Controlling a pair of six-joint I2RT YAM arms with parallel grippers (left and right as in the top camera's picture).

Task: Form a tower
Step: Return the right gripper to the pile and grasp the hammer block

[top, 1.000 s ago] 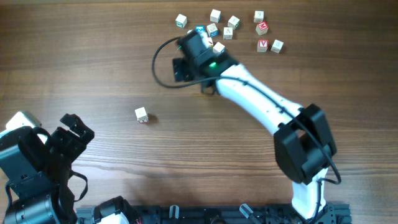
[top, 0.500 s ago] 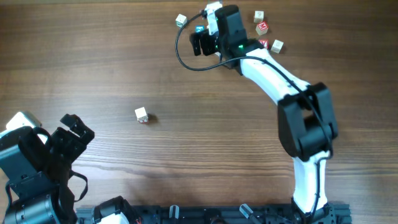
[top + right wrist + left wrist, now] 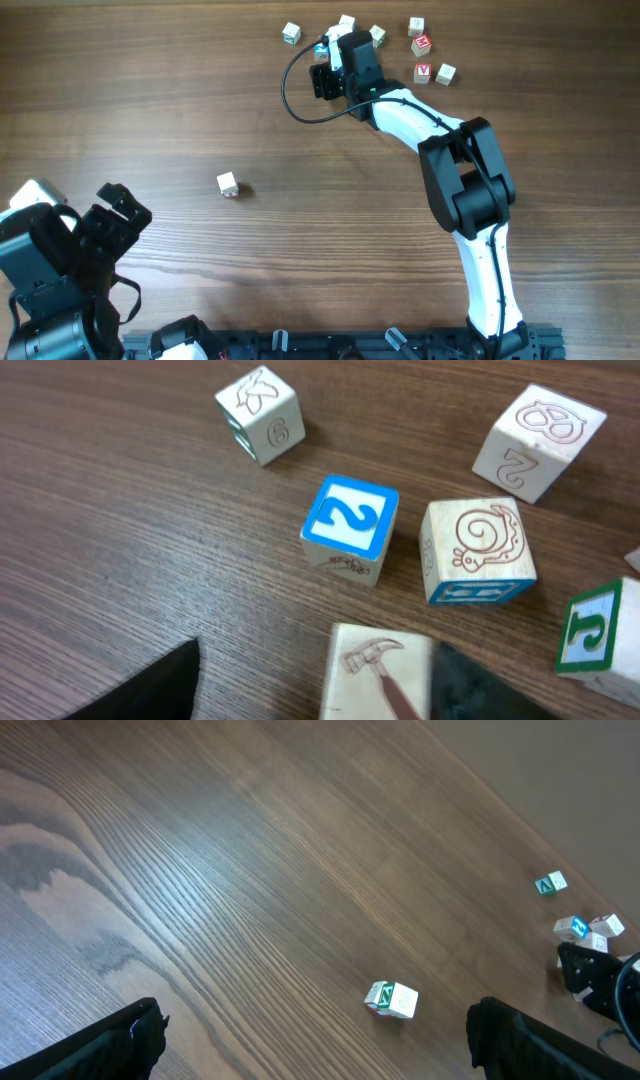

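Step in hand: the pick of a cube for the tower; no stack stands anywhere in view, so the build looks not yet begun.
Tower: absent; its makings lie loose, most in a cluster near the far edge of the tabletop (image 3: 150, 90), right of the middle, and one lone cube (image 3: 227, 184) well apart, left of the middle.
Right arm (image 3: 420, 120): reached out to the cluster, wrist low over it.
Right jaws: apart, one dark finger (image 3: 150, 685) on either side of the hammer cube (image 3: 380, 665); a gap shows on one side, so nothing is clamped.
Neighbours: the blue 2 cube (image 3: 350, 525) and the snail cube (image 3: 478, 545) sit just beyond the hammer cube, and a green-lettered cube (image 3: 595, 630) is near its other side.
Left jaws: wide apart and empty, parked at the near left corner.
Next move calls for: a square squeeze on the hammer cube, then a straight lift that does not nudge the close neighbours; the lone cube would likely serve as a base.
Surface: dark brown wood grain, flat, with a slight sheen.
Room: nothing shows beyond the tabletop except a black rail (image 3: 350, 345) along its near edge and a plain grey area past another edge.
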